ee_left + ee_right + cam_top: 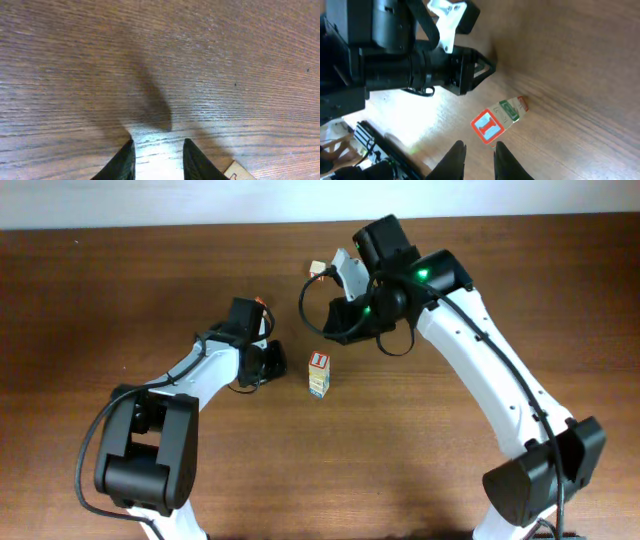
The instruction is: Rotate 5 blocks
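Note:
The blocks stand as a short column on the table, and the top face shows a red "I". In the right wrist view I look down on that top block, with a green-marked face below it. My right gripper hovers just short of the column, slightly open and empty. It hangs behind the column. My left gripper sits low, left of the column, open with bare table between its fingers. A pale block corner shows at its right.
The brown wooden table runs to a pale back edge. The left arm's black wrist and gripper reach in close to the column. A black cable loop hangs from the right arm.

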### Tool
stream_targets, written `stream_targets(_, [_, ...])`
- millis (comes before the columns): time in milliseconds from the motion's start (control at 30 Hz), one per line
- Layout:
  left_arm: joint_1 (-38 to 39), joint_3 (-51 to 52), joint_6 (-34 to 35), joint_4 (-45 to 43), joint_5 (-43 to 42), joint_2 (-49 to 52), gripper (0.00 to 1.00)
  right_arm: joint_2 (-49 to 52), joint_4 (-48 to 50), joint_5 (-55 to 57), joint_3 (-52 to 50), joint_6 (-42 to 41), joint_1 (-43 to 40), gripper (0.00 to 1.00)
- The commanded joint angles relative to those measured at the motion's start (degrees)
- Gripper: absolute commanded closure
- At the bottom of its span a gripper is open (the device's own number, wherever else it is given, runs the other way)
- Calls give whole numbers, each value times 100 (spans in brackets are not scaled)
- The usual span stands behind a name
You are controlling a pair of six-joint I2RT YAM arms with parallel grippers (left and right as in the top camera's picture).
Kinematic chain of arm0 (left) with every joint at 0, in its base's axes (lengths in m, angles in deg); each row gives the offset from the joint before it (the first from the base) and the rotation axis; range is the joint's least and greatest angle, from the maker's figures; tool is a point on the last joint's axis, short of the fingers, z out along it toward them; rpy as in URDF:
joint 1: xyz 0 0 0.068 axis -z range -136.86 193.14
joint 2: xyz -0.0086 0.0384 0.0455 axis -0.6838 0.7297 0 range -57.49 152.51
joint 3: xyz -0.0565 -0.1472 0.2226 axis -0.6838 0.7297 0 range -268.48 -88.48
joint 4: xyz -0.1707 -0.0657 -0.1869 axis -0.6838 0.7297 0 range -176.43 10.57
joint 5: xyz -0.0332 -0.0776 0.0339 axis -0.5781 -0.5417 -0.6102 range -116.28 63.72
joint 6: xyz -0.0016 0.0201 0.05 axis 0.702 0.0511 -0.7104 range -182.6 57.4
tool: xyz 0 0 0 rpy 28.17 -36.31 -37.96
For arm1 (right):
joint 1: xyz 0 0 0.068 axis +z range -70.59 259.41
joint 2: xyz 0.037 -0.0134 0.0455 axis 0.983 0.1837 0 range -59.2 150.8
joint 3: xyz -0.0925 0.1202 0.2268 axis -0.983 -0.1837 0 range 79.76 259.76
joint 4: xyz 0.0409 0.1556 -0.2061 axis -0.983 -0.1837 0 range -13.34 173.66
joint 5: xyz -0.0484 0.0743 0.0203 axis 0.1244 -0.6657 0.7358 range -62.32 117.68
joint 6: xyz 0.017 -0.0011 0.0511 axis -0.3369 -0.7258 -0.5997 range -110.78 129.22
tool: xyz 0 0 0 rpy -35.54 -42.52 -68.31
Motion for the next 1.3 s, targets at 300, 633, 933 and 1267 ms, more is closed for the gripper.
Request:
stream_targets(300, [-997,-1244,-3445,988,1325,-323,26,-46,-1187,2688,238,804,-1438,4])
stream_targets(633, [-1093,-1314,-3442,1167,2933,-710,1,-76,-1377,2686,238,802,-1432,1])
stream_targets(933, [-1093,-1314,-3442,1167,2933,-710,1,-863,-142,3008,238,1576,-1467,1])
stream_targets(1267, [-1093,-1314,-3442,1167,2933,-710,1,-3156,1821,2551,-1709,1665,-2236,1])
